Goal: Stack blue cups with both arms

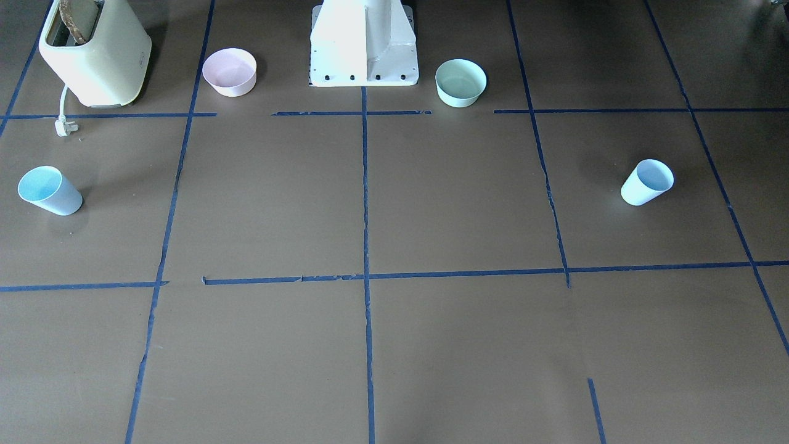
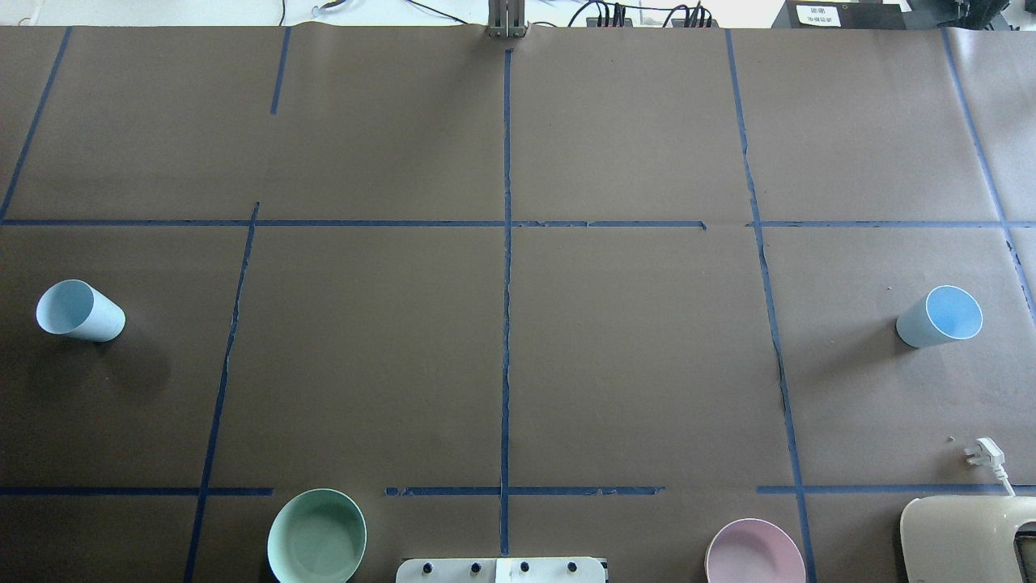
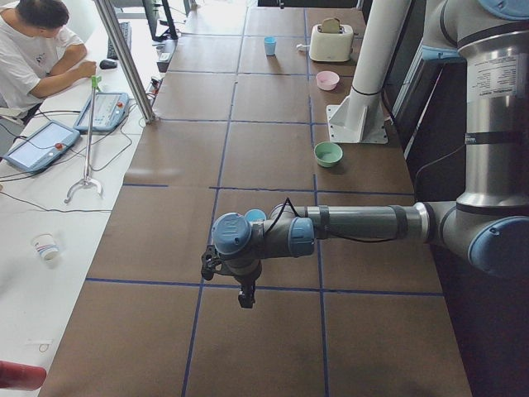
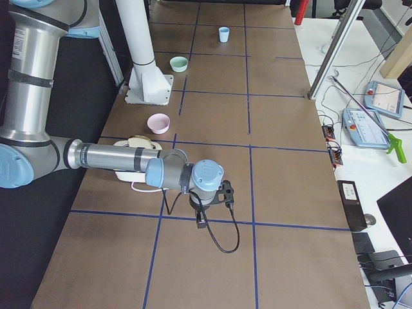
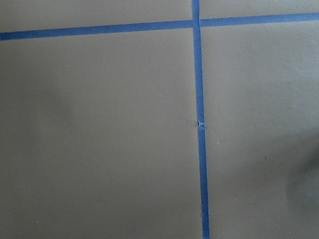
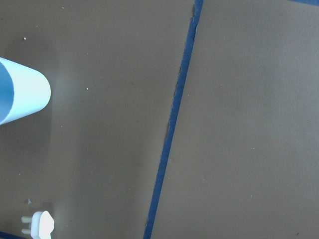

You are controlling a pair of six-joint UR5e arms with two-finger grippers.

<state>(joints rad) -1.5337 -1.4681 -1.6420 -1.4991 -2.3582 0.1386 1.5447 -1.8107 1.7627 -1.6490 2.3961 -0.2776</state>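
2 blue cups stand upright on the brown paper-covered table (image 2: 631, 364), well apart, and neither is held. The left cup (image 2: 79, 310) sits near the left gripper (image 3: 245, 296), which hangs pointing down above the table. In the left side view only a sliver of that cup peeks out from behind the wrist, and the left wrist camera sees only blue tape lines (image 5: 199, 149). The right cup (image 2: 939, 317) lies off to one side of the right gripper (image 4: 201, 221), which also points down. The right wrist camera catches that cup at its left edge, with a white plug (image 6: 40, 224) near the bottom. Both grippers show only in the side views, so I cannot tell whether either pair of jaws is spread or pressed together. Farther from both grippers, beside the white pedestal (image 1: 363, 43), sit 1 mint-green bowl (image 2: 316, 536) and 1 pink bowl (image 2: 754, 555). A cream toaster (image 1: 95, 52) stands beyond the pink bowl.
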